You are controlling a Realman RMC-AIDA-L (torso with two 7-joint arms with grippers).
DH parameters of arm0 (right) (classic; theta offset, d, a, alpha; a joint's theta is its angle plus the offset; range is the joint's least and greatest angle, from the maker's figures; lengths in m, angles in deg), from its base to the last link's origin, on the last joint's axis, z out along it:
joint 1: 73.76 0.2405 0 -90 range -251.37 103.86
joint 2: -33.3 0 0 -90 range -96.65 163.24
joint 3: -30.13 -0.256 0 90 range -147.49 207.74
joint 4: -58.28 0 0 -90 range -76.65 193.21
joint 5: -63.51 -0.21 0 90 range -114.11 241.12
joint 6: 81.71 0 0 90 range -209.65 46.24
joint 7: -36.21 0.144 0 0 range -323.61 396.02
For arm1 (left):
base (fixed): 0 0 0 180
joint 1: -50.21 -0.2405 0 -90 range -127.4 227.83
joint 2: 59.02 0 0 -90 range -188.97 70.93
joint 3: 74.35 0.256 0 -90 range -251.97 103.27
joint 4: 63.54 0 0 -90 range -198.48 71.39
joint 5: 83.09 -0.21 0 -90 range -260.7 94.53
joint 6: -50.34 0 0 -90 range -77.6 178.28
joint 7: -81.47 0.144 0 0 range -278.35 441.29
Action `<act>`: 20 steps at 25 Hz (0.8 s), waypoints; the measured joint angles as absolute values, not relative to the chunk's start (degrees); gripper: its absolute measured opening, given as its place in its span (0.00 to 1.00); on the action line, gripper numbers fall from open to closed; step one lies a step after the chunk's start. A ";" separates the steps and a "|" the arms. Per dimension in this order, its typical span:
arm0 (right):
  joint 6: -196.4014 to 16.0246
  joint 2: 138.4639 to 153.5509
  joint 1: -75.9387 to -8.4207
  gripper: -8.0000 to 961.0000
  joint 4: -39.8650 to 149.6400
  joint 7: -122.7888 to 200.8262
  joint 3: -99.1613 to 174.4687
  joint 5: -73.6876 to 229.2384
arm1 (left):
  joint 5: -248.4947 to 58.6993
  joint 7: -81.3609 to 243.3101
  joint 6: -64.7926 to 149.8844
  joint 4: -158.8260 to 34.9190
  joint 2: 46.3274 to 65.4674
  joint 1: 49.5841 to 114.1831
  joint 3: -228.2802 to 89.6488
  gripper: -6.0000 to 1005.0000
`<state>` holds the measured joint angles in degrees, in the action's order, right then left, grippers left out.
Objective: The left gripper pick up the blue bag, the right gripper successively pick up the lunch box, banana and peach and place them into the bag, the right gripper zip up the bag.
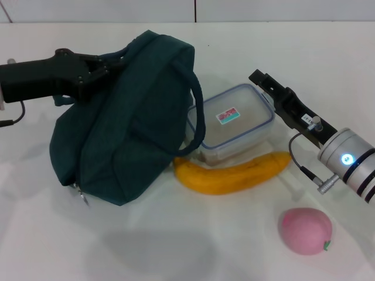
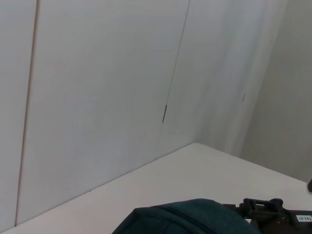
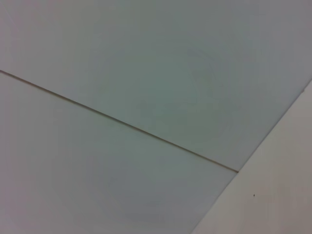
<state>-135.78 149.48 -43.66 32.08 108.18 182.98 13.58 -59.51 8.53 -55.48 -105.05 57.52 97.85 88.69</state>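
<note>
At the table's (image 1: 176,257) left edge our left tool (image 1: 101,65) reaches in level and is pinched on the rim of the blue bag (image 1: 126,129), which stands upright with its zipper pull near the front edge. Just right of the bag sits the lunch box (image 1: 234,123), a handle loop draped against its near corner; the banana (image 1: 234,174) lies touching its front, long axis running left to right. The peach (image 1: 304,231) rests apart, toward the front right corner. Our right tool (image 1: 266,79) hovers at the lunch box's far right corner; we cannot tell its spread. The box lies just left of it, so this arm is nearer.
</note>
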 joint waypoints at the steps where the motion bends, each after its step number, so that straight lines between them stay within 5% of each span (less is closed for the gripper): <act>1: -135.78 149.48 -43.66 0.83 32.10 108.07 182.98 13.59 | -59.51 8.53 -55.48 -105.05 57.52 97.82 88.69 0.04; 5: -136.18 149.48 -43.68 0.75 32.22 107.80 182.98 13.93 | -59.55 8.53 -55.48 -105.03 57.53 97.77 88.69 0.04; 20: -138.47 149.48 -44.81 0.21 32.49 107.19 183.32 15.07 | -60.01 8.57 -55.39 -105.02 57.55 97.58 88.69 0.04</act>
